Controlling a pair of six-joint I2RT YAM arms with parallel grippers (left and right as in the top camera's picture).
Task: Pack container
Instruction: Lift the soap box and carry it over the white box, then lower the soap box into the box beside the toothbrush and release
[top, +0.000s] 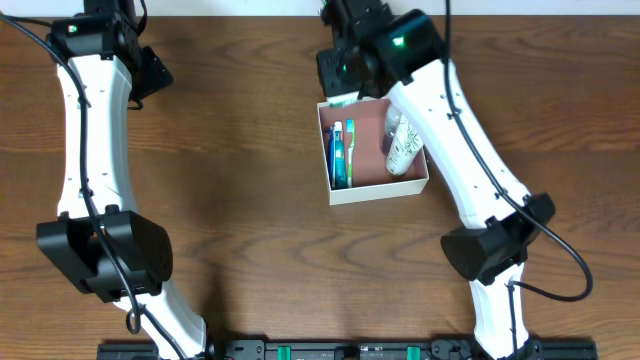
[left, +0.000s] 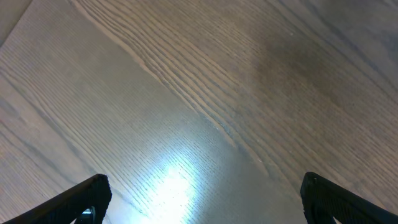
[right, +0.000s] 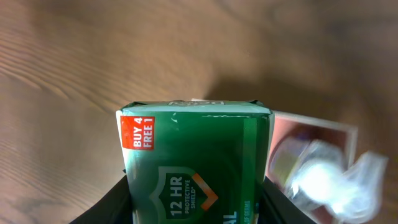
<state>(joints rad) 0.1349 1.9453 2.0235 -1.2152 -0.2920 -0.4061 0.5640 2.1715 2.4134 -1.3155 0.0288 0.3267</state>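
Square, shallow container (top: 380, 190), lidless, white outside and dusty pink within, right of the table (top: 250, 200) centre. Inside: blue and green toothbrushes (top: 342, 150) along the left wall, a clear-wrapped bottle (top: 403, 140) at the right. Over the far rim, right gripper (right: 196, 202) clamped on a green carton (right: 196, 143), hiding that edge from above. Left gripper (left: 202, 199) spread wide above bare wood, well apart.

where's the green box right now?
Clamped in the right gripper: the green box sits at the container's far corner in the overhead view, just beyond the toothbrushes.
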